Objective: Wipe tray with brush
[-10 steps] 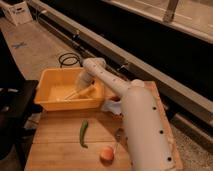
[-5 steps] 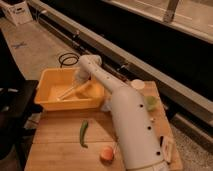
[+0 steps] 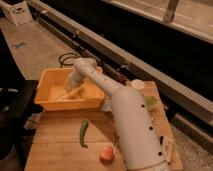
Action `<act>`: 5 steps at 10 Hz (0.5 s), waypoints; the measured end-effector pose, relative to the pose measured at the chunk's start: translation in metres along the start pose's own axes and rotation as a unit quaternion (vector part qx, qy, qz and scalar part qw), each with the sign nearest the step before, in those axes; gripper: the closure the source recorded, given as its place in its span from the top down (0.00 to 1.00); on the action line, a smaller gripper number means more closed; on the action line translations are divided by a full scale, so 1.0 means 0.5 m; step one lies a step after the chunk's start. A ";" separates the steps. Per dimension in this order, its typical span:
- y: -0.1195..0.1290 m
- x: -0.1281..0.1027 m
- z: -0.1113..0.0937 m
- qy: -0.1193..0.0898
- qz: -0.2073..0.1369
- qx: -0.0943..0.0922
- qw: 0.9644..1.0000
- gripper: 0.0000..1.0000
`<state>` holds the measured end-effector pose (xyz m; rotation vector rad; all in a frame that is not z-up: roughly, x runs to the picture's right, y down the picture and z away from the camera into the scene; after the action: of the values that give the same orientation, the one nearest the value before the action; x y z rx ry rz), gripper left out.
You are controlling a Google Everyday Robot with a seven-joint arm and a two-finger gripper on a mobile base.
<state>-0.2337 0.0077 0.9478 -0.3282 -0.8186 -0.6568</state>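
The yellow-orange tray (image 3: 49, 102) stands at the back left of the wooden table. Inside it lies the thin pale brush (image 3: 66, 93), slanting from lower left to upper right across the tray floor. My white arm reaches from the lower right over the table into the tray, and the gripper (image 3: 73, 86) hangs over the middle of the tray at the brush's upper end. The brush seems to be in its grip, but the arm's wrist hides the contact.
A green chili pepper (image 3: 83, 132) lies on the wooden table (image 3: 55, 145) in front of the tray. An orange-pink round object (image 3: 106, 154) sits near the front edge. A white cup (image 3: 137, 84) and something green (image 3: 150, 102) are at the right. Black cables (image 3: 69, 59) lie on the floor behind.
The arm has swung left and farther over the tray, and the brush has shifted with it toward the tray's middle.
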 end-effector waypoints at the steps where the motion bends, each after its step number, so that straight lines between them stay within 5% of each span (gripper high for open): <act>1: 0.009 -0.002 -0.005 0.000 0.000 -0.005 1.000 0.13; 5: 0.069 0.077 -0.063 0.045 0.029 -0.036 0.998 0.13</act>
<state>-0.1739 0.0022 0.9559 -0.3844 -0.6971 -0.6432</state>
